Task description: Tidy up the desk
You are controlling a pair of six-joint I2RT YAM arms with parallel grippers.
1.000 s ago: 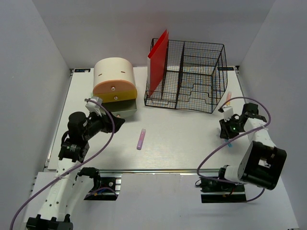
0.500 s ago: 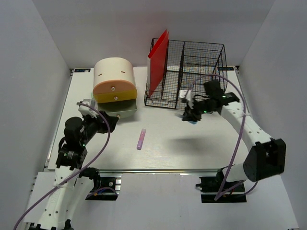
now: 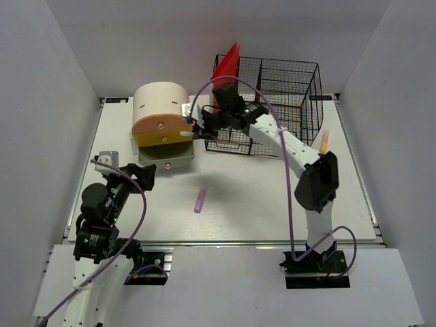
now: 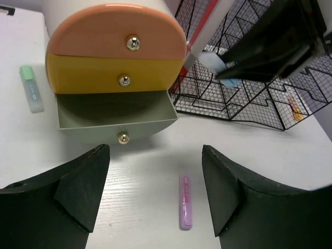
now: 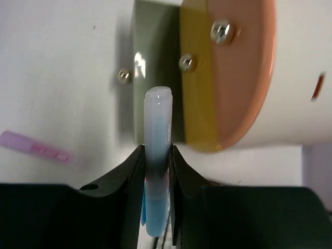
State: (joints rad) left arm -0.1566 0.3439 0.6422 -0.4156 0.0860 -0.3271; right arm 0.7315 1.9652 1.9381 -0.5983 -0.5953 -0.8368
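— While the desk (image 3: 272, 197) is lying flat and white under everything, with its metal rail running along the near edge, what is sitting at the far left?

— The left end effector (image 4: 155, 155) is hovering high over the desk, well short of the drawer box (image 3: 160, 112). Its fingers (image 4: 83, 192) are standing wide apart and gripping nothing. A green highlighter (image 4: 31, 89) is lying on the desk just beside the box's left side.

— And the box itself?

— Its bottom drawer (image 4: 116, 111) is sticking out open, grey inside, while the yellow and orange drawers above it are sitting closed. A purple highlighter (image 3: 200, 198) is lying on the desk in front, apart from the box.

— What is the right arm doing?

— It is stretching across to the box front. The right end effector (image 5: 157, 155) is pinching a blue highlighter (image 5: 157, 124), whose pale tip is pointing at the box above the open drawer. Whether the tip is touching anything, I cannot tell.

— And further right?

— A black wire basket (image 3: 279, 109) is standing at the far side, with a red folder (image 3: 225, 71) leaning upright in its left compartment. An orange highlighter (image 3: 324, 141) is lying just beside the basket's right side.
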